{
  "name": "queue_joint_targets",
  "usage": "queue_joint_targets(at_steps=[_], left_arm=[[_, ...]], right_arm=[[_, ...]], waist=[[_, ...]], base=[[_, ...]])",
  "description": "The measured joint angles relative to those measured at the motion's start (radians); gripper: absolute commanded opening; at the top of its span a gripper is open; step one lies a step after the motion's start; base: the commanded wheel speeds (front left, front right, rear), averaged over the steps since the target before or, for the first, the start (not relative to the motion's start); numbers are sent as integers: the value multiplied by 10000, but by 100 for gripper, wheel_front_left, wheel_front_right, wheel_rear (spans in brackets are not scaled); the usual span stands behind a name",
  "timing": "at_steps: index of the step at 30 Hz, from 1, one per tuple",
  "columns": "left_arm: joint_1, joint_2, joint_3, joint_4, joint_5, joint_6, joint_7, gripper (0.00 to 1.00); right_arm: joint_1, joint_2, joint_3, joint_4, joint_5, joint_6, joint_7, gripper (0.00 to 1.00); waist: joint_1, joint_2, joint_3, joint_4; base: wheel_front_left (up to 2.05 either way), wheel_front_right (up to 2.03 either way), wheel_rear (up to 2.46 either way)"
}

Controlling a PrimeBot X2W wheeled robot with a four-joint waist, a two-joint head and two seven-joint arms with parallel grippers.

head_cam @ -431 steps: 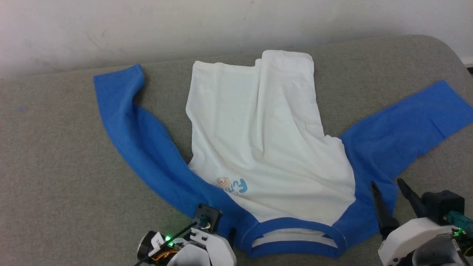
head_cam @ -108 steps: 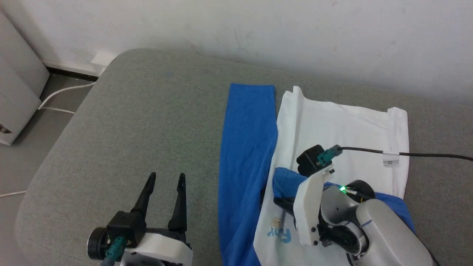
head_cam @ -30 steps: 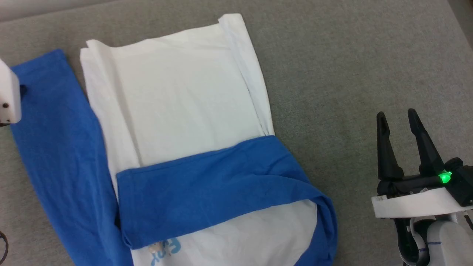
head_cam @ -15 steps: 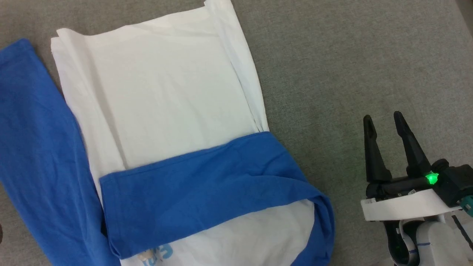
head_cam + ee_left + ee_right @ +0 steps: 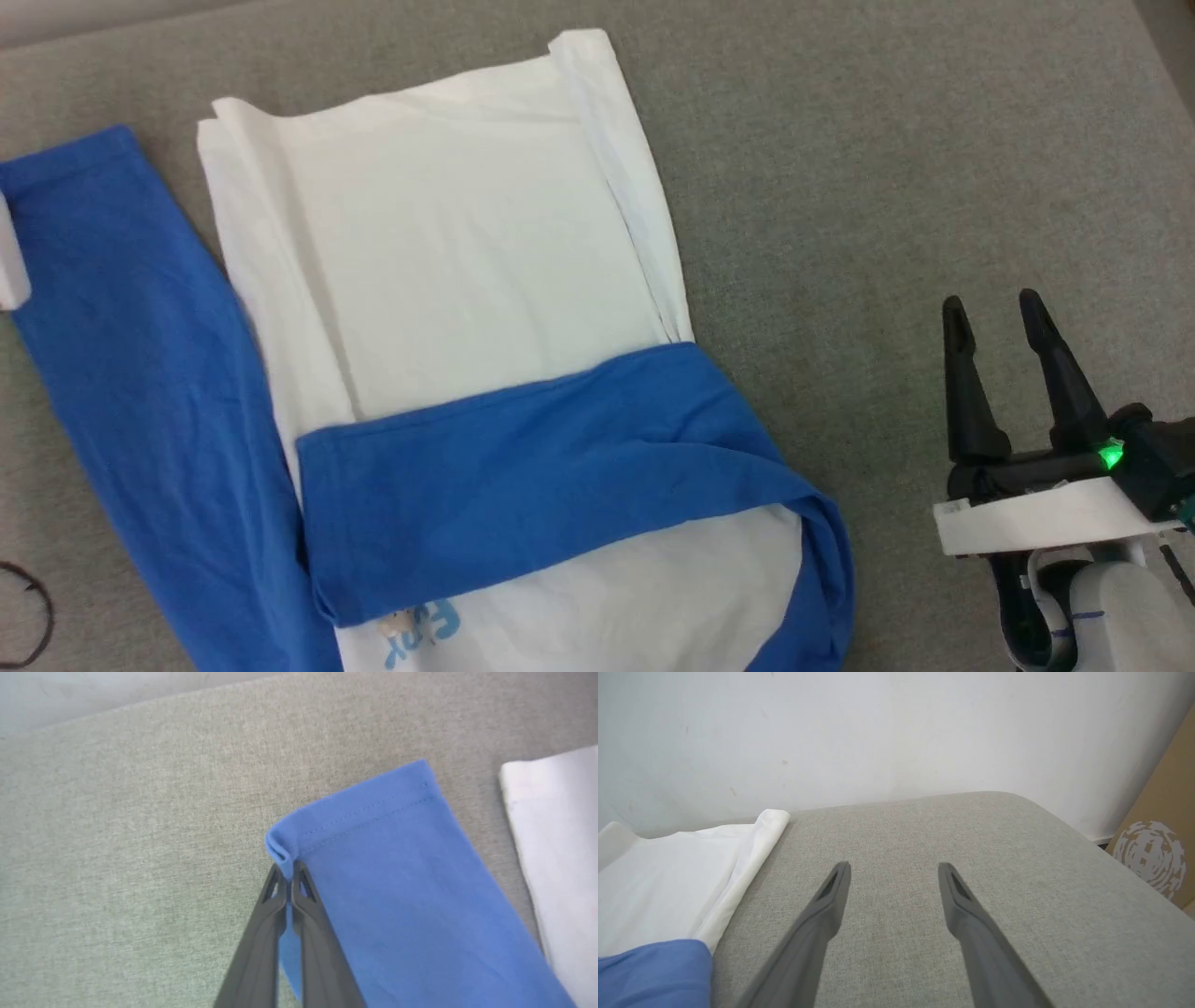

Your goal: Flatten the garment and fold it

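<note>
Grey cloth covers the wide soft surface [image 5: 887, 140], and a white wall [image 5: 878, 732] stands behind it. The shirt [image 5: 448, 233] lies spread flat on the grey cloth, white in the middle. The folded sleeve [image 5: 541, 467], bright blue, lies across the white part. The straight sleeve [image 5: 140, 355], blue too, lies along the shirt's left side. The left gripper [image 5: 289, 870] is pinched tight on a corner of that sleeve's cuff [image 5: 355, 807]. The right gripper [image 5: 990, 301] hangs over bare grey cloth, well to the right of the shirt. Its two dark fingers are spread wide and hold nothing.
</note>
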Motion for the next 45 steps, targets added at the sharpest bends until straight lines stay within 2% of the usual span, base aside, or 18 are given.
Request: queue_joint_targets(at_steps=[7,16,24,30,35,38,45], left_arm=[[244,-293,-462,84,345,-107,-1488,0],[1140,-1170,-794,-1693,324,2,-2508,0],[2609,-2667,-1881,-4589,222,604,-2224,0],[3699,-4063,-3292,-5818,226,966,-2171,0],[4355,-5298,-4585,-5476,479,1139,-2499,0],[4594,-5818,-5277,-4888,619,1149,-2801,0],[4331,-6217,-6247,-3256,815,1624,-3868,0]], right_arm=[[191,-65,-464,291,-150,0,255,100],[893,-320,-1312,84,-146,0,736,100],[1414,-290,-1298,-119,-140,0,1007,100],[1499,-270,-1206,-205,-140,0,1156,100],[1505,-247,-1243,-232,-140,0,1170,100],[1506,-230,-1302,-230,-130,0,1174,100],[1455,-217,-1388,-201,-50,0,1166,100]], waist=[[-1,0,-1024,280],[-3,0,-2551,668],[-4,0,-3644,1115],[-4,0,-4105,1393],[-2,0,-4131,1332],[-2,0,-4034,1201],[-1,1,-3559,963]], base=[[0,0,0],[0,0,0],[0,0,0],[0,0,0],[0,0,0],[0,0,0],[0,0,0]])
